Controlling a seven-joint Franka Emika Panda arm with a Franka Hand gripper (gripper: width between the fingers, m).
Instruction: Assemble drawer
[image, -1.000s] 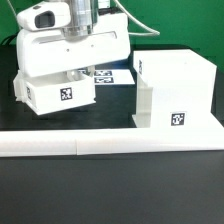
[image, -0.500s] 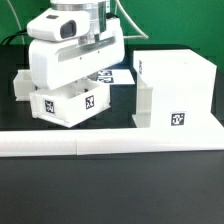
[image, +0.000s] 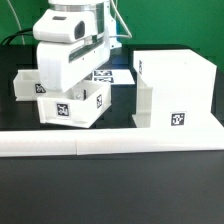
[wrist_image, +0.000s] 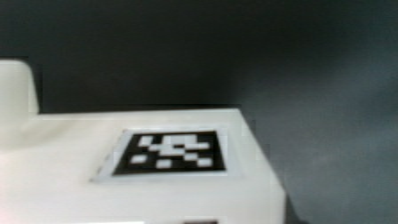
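The white open drawer box (image: 66, 104), with marker tags on its sides, sits on the black table at the exterior view's left. My gripper (image: 74, 86) reaches down into it from above and is shut on its wall; the big white hand hides the fingertips. The wrist view shows the box's white surface with a tag (wrist_image: 175, 152) very close. The white drawer housing (image: 176, 86), a larger box with a tag low on its front, stands at the exterior view's right, a small gap away from the drawer box.
The marker board (image: 108, 74) lies flat behind the drawer box, partly hidden by the hand. A long white ledge (image: 110, 143) runs across in front of both parts. A rounded white shape (wrist_image: 15, 86) shows at the wrist view's edge.
The gripper turned the drawer box, so its tagged faces now point differently.
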